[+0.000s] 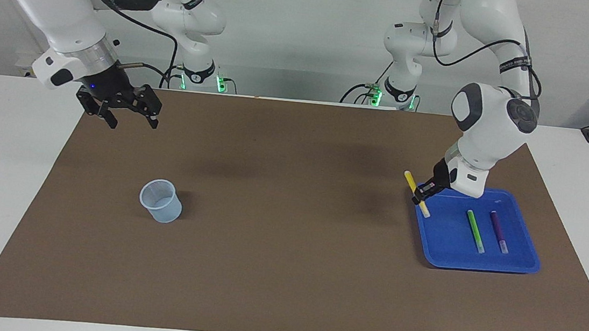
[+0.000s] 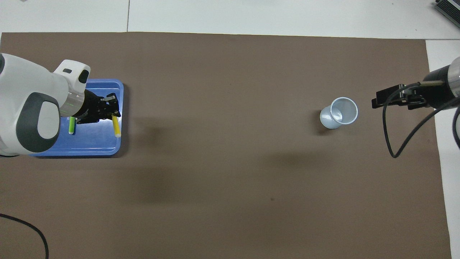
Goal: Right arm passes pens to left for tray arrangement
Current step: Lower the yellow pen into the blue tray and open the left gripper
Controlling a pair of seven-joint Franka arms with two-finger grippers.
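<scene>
My left gripper [image 1: 423, 195] is shut on the yellow pen [image 1: 410, 182], which it holds tilted over the edge of the blue tray [image 1: 449, 240] that faces the right arm's end. The pen's pale end points down into the tray. The green pen [image 1: 475, 231] and the purple pen [image 1: 499, 231] lie side by side in the tray. In the overhead view the left gripper [image 2: 109, 111] holds the yellow pen [image 2: 116, 126] over the tray [image 2: 97, 144]; the green pen [image 2: 72, 126] partly shows and the purple pen is hidden under the arm. My right gripper [image 1: 125, 111] is open, empty and raised over the mat's edge.
A translucent pale-blue cup [image 1: 161, 201] stands upright on the brown mat [image 1: 287, 240] toward the right arm's end; it also shows in the overhead view [image 2: 339, 113], beside the right gripper [image 2: 390, 99]. A black cable loops from the right arm.
</scene>
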